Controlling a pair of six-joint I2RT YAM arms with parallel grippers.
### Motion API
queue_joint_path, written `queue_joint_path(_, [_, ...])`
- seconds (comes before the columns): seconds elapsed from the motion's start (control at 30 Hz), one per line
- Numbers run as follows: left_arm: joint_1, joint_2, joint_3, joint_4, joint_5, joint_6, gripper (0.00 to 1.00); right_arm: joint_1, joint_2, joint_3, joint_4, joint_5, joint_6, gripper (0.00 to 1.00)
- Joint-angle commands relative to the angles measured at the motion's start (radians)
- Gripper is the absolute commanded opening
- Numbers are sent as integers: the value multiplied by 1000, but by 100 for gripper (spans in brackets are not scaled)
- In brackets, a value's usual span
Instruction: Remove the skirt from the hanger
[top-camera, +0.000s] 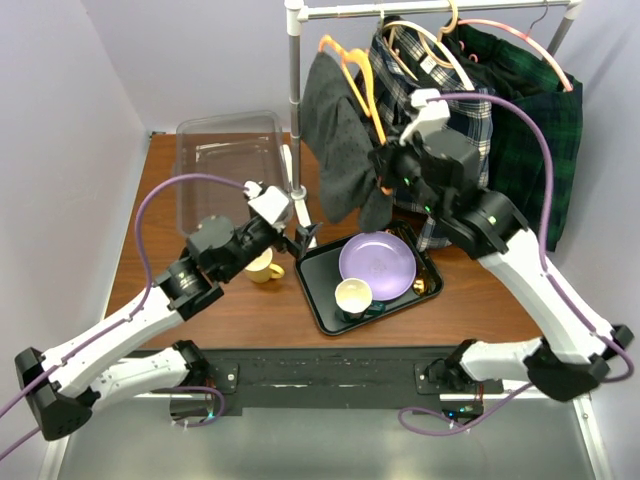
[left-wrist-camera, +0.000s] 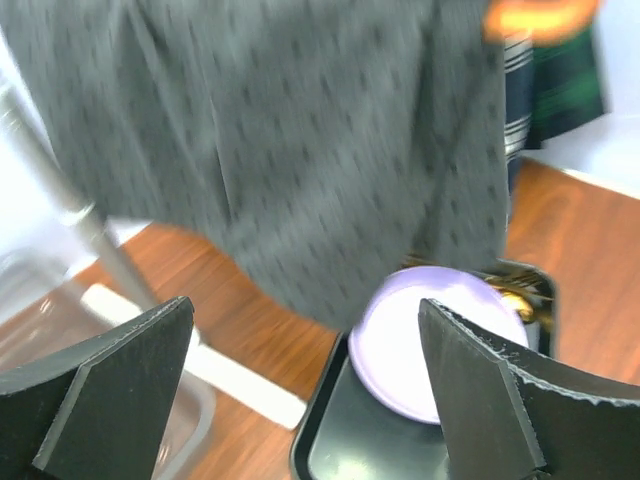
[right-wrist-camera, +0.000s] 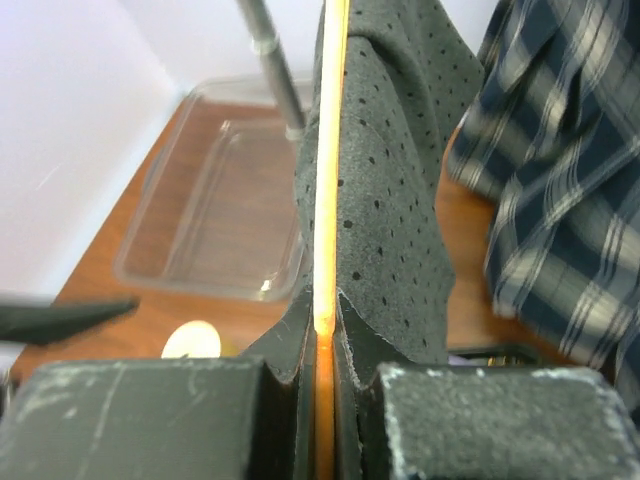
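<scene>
The grey dotted skirt (top-camera: 338, 140) hangs on an orange hanger (top-camera: 365, 95) from the rack (top-camera: 295, 100) at the far side, left of 2 plaid garments (top-camera: 520, 110). The right gripper (right-wrist-camera: 322, 315) is clenched on the hanger's thin orange edge, with skirt cloth draped just beside it. The left gripper (left-wrist-camera: 305, 320) is spread wide and grasps nothing. It sits high above the table near the rack's pole, facing the skirt's hem and a purple plate (left-wrist-camera: 420, 340) on a black tray (left-wrist-camera: 330, 450).

In the left wrist view the grey skirt (left-wrist-camera: 300, 150) is blurred and runs off the top edge. Its hem covers the far rim of the purple plate (left-wrist-camera: 420, 350). The orange hanger (right-wrist-camera: 330, 180) disappears between the closed jaws of the right gripper (right-wrist-camera: 322, 312), its hook out of frame. From above, the left arm (top-camera: 215, 250) hides part of the yellow cup (top-camera: 266, 270).
</scene>
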Motion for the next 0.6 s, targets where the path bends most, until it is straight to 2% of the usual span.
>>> queue_joint_path(0.0, [2, 34, 118, -8, 159, 20, 100, 2, -153, -68, 54, -116, 150, 0])
queue_joint_path(0.07, [2, 69, 138, -13, 211, 2, 100, 2, -228, -154, 102, -210, 190, 0])
queue_joint_path(0.13, [1, 103, 181, -46, 329, -7, 100, 2, -274, -198, 94, -250, 247, 0])
queue_joint_path(0.23, [-16, 166, 217, -82, 432, -30, 100, 2, -307, -230, 73, -296, 308, 0])
queue_joint_path(0.37, [-73, 189, 203, -22, 432, -35, 100, 2, -383, -295, 111, -314, 374, 0])
queue_joint_path(0.57, [-140, 236, 183, 49, 426, -44, 100, 2, -414, -319, 130, -305, 392, 0])
